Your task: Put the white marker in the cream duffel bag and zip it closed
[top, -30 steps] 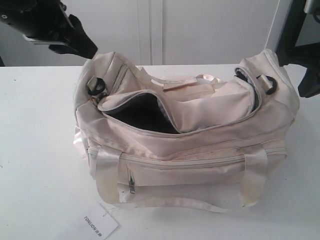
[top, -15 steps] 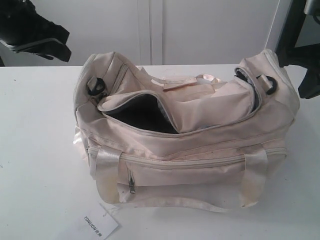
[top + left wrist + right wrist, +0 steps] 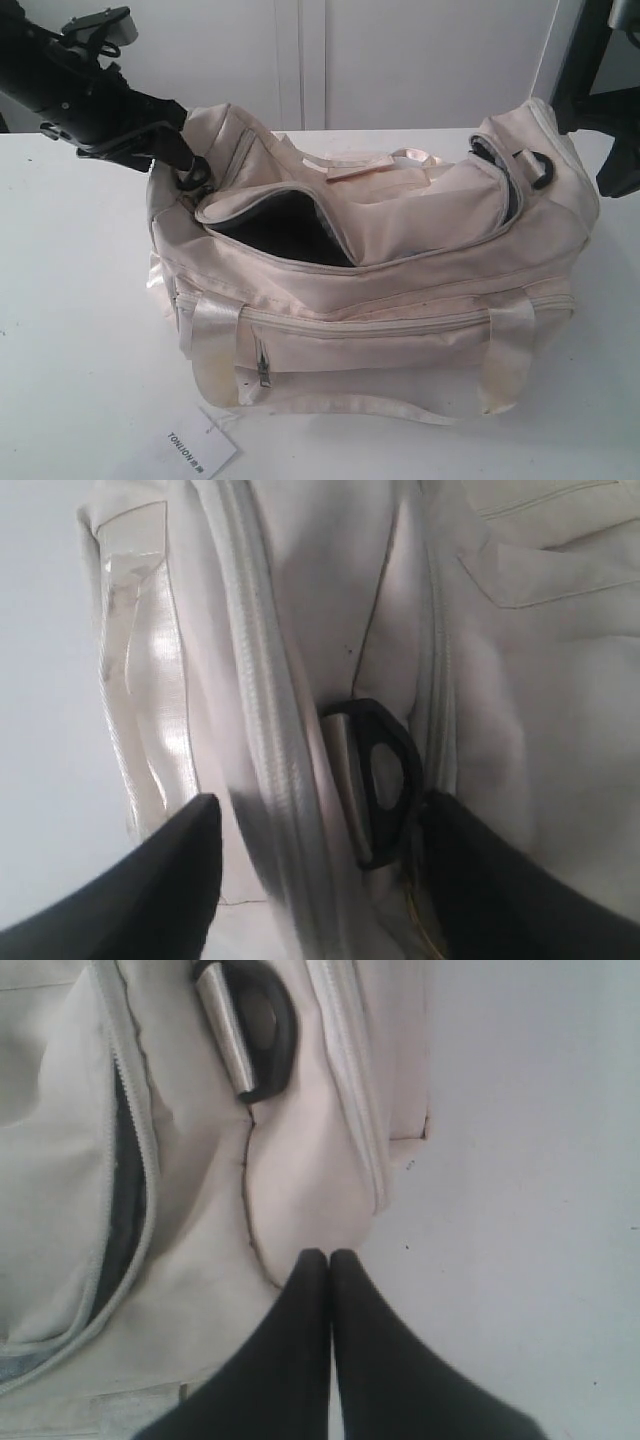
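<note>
Nearest me lies a paper tag [image 3: 195,452] on the table [image 3: 70,330]. Behind it is the bag [image 3: 400,300]: soft, floppy cloth, prob. light, and the shiny handles look slippery. The top zip [image 3: 270,187] gapes on dark lining. The marker is not visible anywhere, maybe inside, can't tell. Further back, the L gripper [image 3: 185,168] stands open astride the black ring [image 3: 410,770] at the bag's end, a good hold to brace vs. the zip pull. The R gripper [image 3: 328,1260] is closed and empty at the other end.

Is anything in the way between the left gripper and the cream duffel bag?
Nothing visible. The left gripper, jaws open, is right at the end of the cream duffel bag, with its fingers on either side of a black ring there.
</note>
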Controlling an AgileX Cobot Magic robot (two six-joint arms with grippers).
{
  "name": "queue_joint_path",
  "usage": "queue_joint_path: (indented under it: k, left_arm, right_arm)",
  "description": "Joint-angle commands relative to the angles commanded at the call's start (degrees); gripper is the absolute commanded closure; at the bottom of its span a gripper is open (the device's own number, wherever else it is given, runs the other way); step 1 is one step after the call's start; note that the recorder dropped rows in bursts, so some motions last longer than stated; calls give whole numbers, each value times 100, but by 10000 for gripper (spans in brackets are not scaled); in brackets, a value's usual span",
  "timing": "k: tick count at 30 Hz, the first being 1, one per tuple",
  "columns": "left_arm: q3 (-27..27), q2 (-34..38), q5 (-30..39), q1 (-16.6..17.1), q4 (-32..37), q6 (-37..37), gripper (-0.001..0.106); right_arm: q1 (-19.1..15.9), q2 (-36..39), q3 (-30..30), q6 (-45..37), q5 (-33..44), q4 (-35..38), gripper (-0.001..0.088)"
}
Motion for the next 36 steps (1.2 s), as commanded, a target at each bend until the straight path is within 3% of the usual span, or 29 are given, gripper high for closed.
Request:
queue_joint_path:
  k: [3,10,15,36]
  left_arm:
    - [0,36,40,0,0,6,445]
    - [0,36,50,0,-68,6,755]
    - [0,36,64,0,-68,6,892]
    - [-10,26,179,0,-1032,6,922]
  right_arm:
    - [0,0,0,0,-12,0,868]
    - [0,0,0,0,-12,0,868]
    - [0,0,0,0,-12,0,868]
    - [0,0,0,0,11,0,868]
